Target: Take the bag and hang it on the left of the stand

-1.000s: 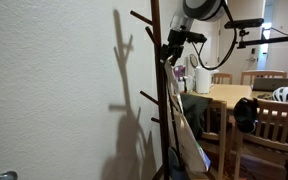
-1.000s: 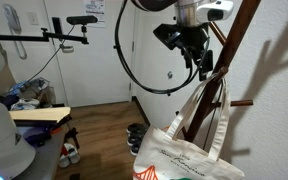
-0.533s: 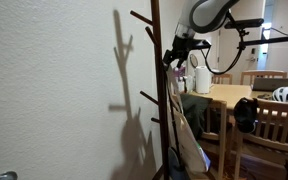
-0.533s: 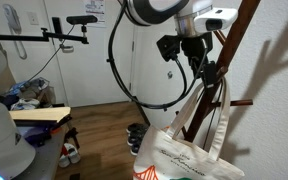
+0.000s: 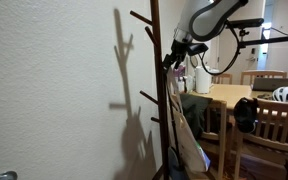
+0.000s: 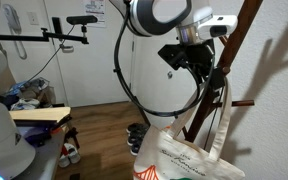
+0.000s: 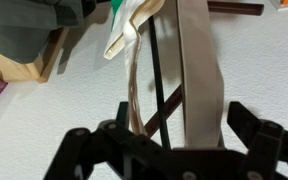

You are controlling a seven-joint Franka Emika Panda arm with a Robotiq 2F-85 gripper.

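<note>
In an exterior view the stand (image 5: 156,100) is seen against the white wall (image 5: 54,90), with the wooden table (image 5: 229,95) to its right. The bag (image 5: 190,140) is hung low on the stand's right side. Its long handles (image 6: 209,108) are drawn up to the stand, just beside the gripper (image 5: 174,55). In the wrist view a dark green garment (image 7: 29,25) is seen at far left. The fingers (image 7: 79,150) are spread wide and released, and the handles pass between them unclamped.
</note>
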